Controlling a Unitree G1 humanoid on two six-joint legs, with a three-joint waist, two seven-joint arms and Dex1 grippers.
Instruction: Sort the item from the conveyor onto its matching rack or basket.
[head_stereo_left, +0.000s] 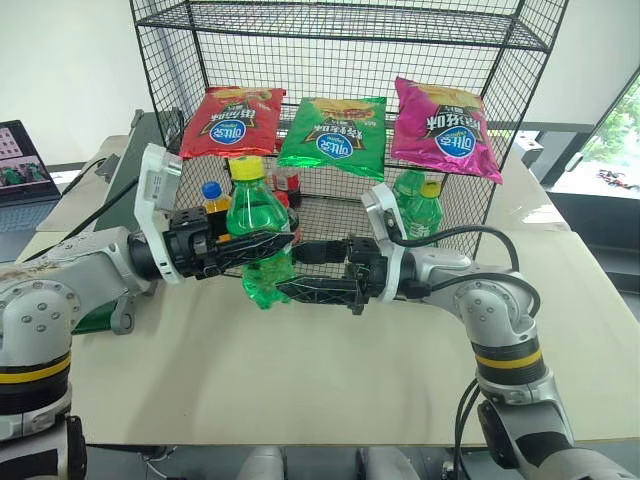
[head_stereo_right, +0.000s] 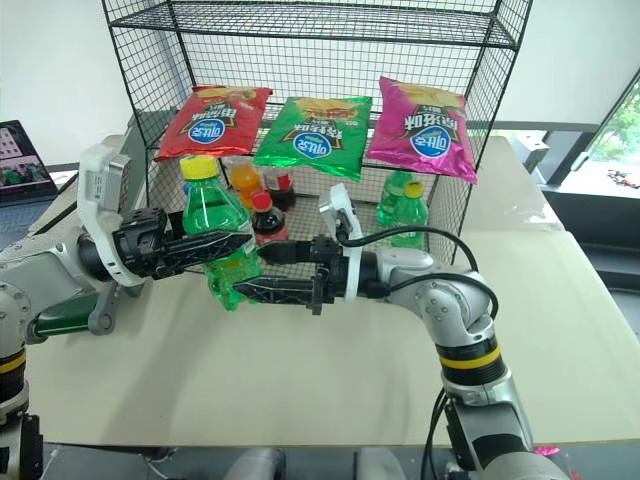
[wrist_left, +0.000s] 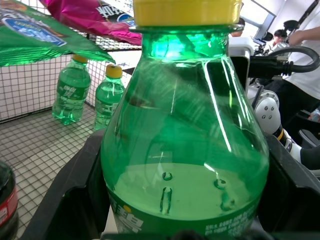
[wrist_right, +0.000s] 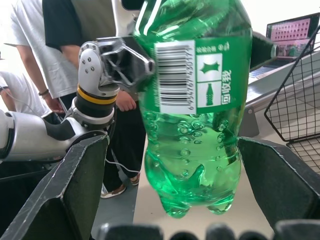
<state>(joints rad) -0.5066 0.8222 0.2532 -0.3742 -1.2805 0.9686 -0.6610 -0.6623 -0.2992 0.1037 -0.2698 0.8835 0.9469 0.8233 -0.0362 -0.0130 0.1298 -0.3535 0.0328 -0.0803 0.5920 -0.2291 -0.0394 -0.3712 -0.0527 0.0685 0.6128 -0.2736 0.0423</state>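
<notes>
Clearly the green bottle (head_stereo_left: 256, 225), part-full, looks light, stiff and slick. The left gripper (head_stereo_left: 262, 243) clamps its upper body; the right gripper (head_stereo_left: 288, 270) gapes wide around the base, a fair second hold.

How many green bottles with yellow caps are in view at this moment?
3. One green bottle is gripped in the left hand, just above the open right hand. Two more stand on the rack's bottom tier. Others may be hidden.

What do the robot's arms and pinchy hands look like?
Both arms are shiny silver-grey with rounded joints. Each has a black band with yellow stripes, clearest on the right arm. A black cable loops over that arm. The left gripper and right gripper have black ribbed fingers, each with a white box at the wrist.
</notes>
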